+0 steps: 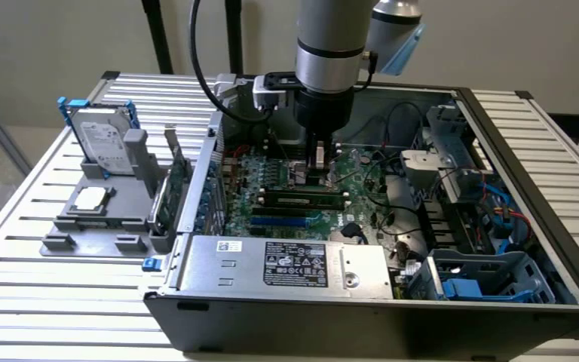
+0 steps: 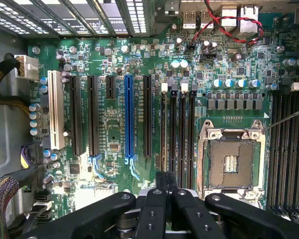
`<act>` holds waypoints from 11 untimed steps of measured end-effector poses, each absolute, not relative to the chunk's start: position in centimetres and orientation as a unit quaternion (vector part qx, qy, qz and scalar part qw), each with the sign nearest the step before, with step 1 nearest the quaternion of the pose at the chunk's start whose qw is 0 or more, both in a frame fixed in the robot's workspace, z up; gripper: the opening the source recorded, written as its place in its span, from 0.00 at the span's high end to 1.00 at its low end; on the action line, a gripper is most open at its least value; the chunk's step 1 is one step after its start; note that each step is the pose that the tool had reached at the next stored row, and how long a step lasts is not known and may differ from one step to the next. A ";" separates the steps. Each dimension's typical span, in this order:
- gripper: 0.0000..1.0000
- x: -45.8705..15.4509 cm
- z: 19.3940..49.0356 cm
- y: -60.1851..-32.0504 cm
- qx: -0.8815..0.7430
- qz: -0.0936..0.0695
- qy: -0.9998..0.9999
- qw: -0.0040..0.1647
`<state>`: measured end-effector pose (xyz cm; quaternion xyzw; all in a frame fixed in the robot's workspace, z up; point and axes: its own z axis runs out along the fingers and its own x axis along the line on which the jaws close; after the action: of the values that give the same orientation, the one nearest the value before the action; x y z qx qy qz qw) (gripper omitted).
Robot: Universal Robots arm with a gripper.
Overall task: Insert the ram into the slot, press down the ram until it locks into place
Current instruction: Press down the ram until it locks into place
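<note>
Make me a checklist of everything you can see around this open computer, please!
Surface: slatted metal table carrying an open computer case.
Job's things: ram lies low across the motherboard; black slots look empty where visible.
Clutter: hard drive and upright green card on a grey holder.
Grippers: gripper down inside the case, close by the ram.
Cables: red-black wires; braided bundle.
Surroundings: plain wall.
</note>
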<state>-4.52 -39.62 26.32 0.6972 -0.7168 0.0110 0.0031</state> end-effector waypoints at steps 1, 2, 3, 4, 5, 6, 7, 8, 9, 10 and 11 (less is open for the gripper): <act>0.89 -4.5 26.3 -39.6 0.697 0.011 -0.717 0.003; 0.89 -4.5 26.3 -39.6 0.697 0.011 -0.717 0.003; 0.89 -4.5 26.2 -39.6 0.697 0.011 -0.717 0.003; 0.89 -4.5 26.1 -39.6 0.697 0.010 -0.717 0.004; 0.89 -4.5 26.0 -39.6 0.697 0.009 -0.717 0.005; 0.89 -4.5 25.9 -39.6 0.697 0.008 -0.717 0.006; 0.89 -4.5 25.7 -39.6 0.697 0.008 -0.717 0.006; 0.89 -4.5 25.6 -39.5 0.697 0.007 -0.717 0.007; 0.89 -4.5 25.4 -39.5 0.697 0.007 -0.717 0.007; 0.89 -4.5 25.3 -39.5 0.697 0.007 -0.717 0.008; 0.89 -4.5 25.1 -39.5 0.697 0.006 -0.717 0.008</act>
<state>-4.52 -39.51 25.10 0.6973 -0.7167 0.0061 0.0081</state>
